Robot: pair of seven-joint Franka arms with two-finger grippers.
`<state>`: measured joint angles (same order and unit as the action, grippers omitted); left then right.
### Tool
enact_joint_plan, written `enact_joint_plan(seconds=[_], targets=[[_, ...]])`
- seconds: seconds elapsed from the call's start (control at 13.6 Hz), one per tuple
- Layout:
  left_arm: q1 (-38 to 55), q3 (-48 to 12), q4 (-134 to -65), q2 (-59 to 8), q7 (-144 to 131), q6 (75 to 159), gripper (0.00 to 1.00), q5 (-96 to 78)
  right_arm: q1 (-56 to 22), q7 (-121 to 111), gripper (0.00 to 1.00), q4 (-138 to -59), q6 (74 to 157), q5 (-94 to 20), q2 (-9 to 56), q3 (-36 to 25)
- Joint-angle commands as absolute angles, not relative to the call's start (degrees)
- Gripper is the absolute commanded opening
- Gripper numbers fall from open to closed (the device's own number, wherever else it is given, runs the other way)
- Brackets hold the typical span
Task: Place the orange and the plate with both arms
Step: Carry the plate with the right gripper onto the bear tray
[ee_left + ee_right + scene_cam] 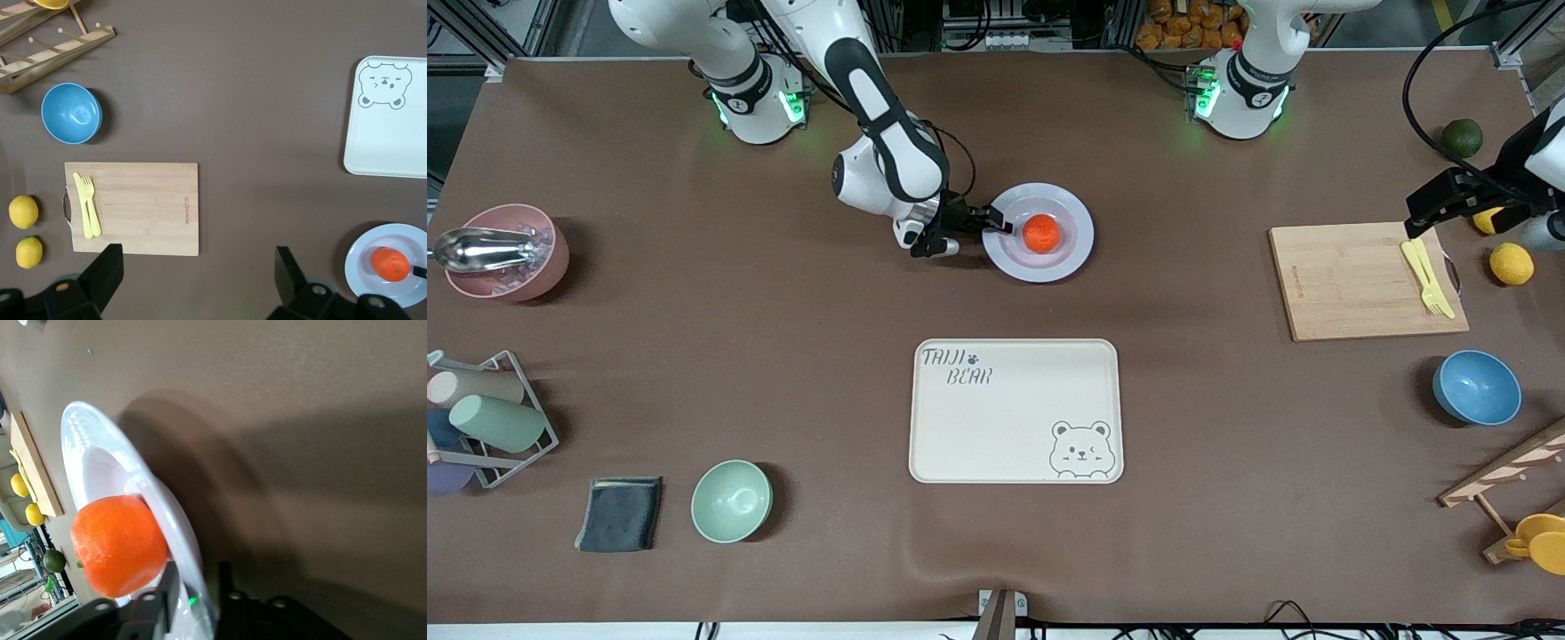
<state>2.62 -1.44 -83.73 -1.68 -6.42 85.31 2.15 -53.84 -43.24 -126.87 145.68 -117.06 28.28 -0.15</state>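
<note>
Count of task items: one orange (pixel 1041 233) and one plate (pixel 1067 262), the orange resting in the plate's well, on the table farther from the front camera than the cream bear tray (pixel 1014 411). Right gripper (pixel 996 225) sits at the plate's edge toward the right arm's end, its fingers closing on the rim with one above and one beneath. Left gripper (pixel 197 267) hangs over the end of the cutting board (pixel 1365 280), fingers spread wide, holding nothing. Other items: two lemons (pixel 1512 264), one dark green fruit (pixel 1462 138), one yellow fork-and-knife pair (pixel 1427 276) on the board, one blue bowl (pixel 1477 388), one green bowl (pixel 731 501).
</note>
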Motion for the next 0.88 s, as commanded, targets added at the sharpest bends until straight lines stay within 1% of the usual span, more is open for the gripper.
enact_joint_plan(seconds=[0.0,0.29,0.51,0.81], targets=[[2.11,-1.49,-84.29,-0.62,-4.75,84.64,1.0,1.58,-53.88,-44.03,0.0,-124.72,146.07,-119.0,28.92,-0.62],[2.11,-1.49,-84.29,-0.62,-4.75,84.64,1.0,1.49,-53.18,-43.94,0.0,-120.95,146.25,-119.0,27.6,-1.05],[2.11,-1.58,-84.29,-0.62,-4.75,84.64,1.0,1.49,-50.02,-44.56,0.0,-116.65,146.34,-117.86,27.6,-1.76],[2.11,-1.49,-84.29,-0.53,-4.66,84.29,1.0,1.49,-42.21,-43.95,0.0,-108.04,146.34,-108.05,32.15,-1.76]])
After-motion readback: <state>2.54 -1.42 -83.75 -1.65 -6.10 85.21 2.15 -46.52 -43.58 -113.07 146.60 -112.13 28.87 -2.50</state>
